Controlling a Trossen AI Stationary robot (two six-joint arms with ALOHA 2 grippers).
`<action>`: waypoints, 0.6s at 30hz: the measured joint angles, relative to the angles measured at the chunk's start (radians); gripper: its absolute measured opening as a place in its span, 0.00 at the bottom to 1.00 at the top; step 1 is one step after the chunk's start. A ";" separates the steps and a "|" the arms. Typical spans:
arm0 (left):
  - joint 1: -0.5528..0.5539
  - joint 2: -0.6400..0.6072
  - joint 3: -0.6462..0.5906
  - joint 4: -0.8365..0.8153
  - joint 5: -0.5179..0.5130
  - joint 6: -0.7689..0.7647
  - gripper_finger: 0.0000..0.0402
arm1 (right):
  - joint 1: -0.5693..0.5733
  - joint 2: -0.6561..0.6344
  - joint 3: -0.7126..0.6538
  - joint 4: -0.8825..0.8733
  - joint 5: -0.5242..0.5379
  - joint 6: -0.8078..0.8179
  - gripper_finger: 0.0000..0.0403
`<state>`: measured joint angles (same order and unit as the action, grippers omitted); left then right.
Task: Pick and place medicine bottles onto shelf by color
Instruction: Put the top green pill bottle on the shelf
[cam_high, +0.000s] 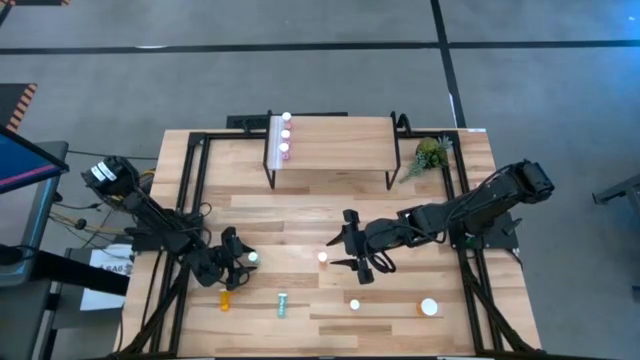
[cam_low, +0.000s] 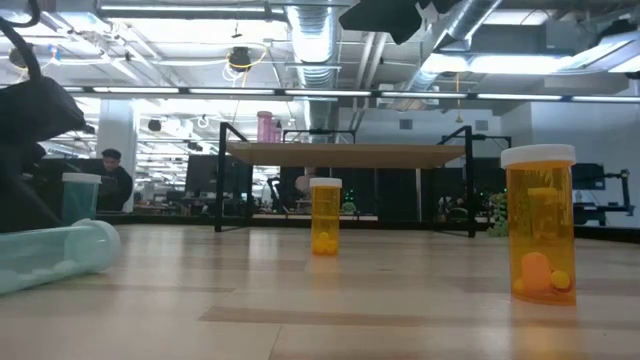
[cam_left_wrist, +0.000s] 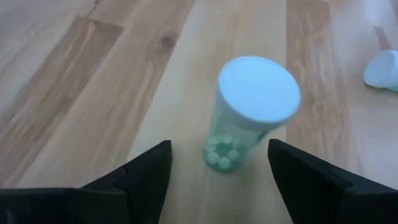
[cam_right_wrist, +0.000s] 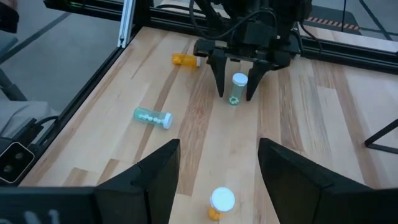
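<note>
Three bottles (cam_high: 284, 133) on shelf (cam_high: 335, 140)

Bottles on the tabletop before the shelf, seen level across the wood.

The shelf (cam_low: 350, 153) stands far back on thin black legs, a pink bottle (cam_low: 267, 127) upright on its top toward the left end. In front of the shelf, under its middle, stands a small orange bottle (cam_low: 325, 216). Nearer than the shelf and to its right stands a wide orange bottle (cam_low: 540, 223), pills showing inside. Left of the shelf a teal bottle (cam_low: 55, 256) lies on its side; another teal bottle (cam_low: 81, 197) stands upright behind it.
</note>
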<state>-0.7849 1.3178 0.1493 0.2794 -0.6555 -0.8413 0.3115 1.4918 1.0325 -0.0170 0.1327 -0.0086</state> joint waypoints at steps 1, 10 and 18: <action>0.003 0.017 0.000 0.015 -0.005 0.002 0.63 | 0.000 0.000 0.000 0.000 0.000 0.000 0.59; 0.008 0.090 0.001 0.086 -0.031 0.014 0.49 | 0.000 0.000 0.000 -0.001 0.000 0.000 0.59; 0.009 0.089 0.000 0.082 -0.039 0.014 0.35 | 0.000 0.000 0.000 -0.001 0.000 0.000 0.59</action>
<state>-0.7757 1.4067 0.1493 0.3614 -0.6950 -0.8276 0.3115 1.4918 1.0325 -0.0181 0.1326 -0.0086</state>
